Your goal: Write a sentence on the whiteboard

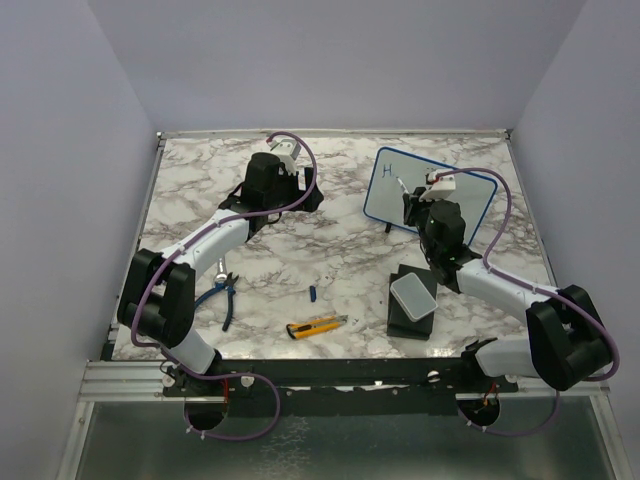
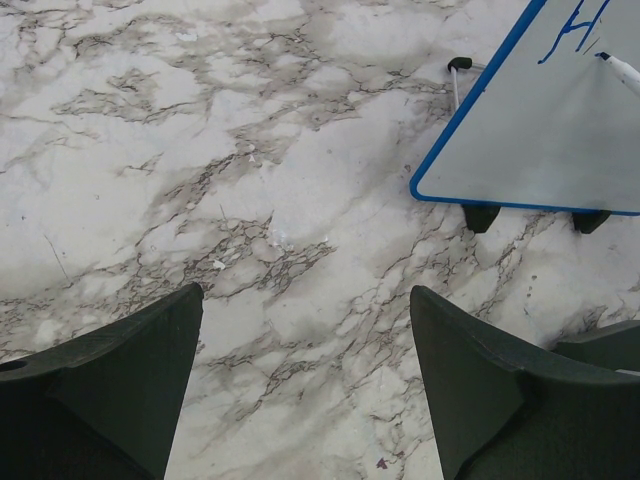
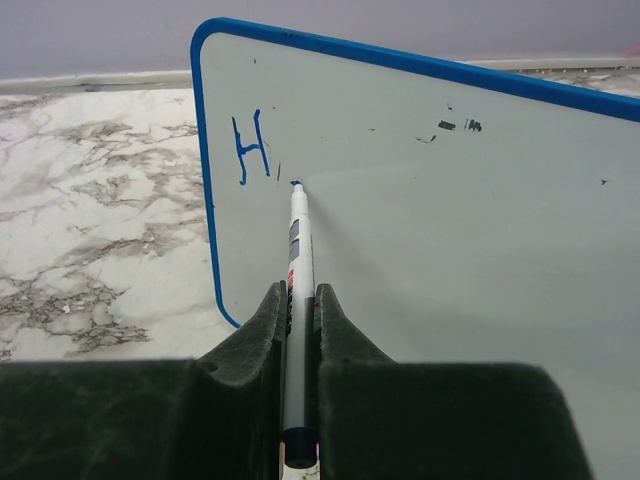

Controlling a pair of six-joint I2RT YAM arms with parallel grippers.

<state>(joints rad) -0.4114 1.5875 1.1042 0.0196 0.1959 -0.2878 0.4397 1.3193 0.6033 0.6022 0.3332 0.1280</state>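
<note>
The whiteboard (image 1: 445,200) (image 2: 540,140) (image 3: 450,230), white with a thin blue frame, stands tilted on small black feet at the back right of the marble table. The sentence on it is a single blue letter H (image 3: 250,147) (image 1: 388,172) (image 2: 575,25) near its upper left corner. My right gripper (image 3: 298,295) (image 1: 415,207) is shut on a white marker (image 3: 298,235). The marker's blue tip touches the board just right of the H. My left gripper (image 2: 305,292) (image 1: 308,196) hangs open over bare marble to the left of the board, with nothing between its fingers.
A pale grey rounded box (image 1: 412,297) lies on a black base near the right arm. A yellow utility knife (image 1: 318,325), a small blue cap (image 1: 312,293) and blue-handled pliers (image 1: 225,295) lie towards the front. Lilac walls close in the table.
</note>
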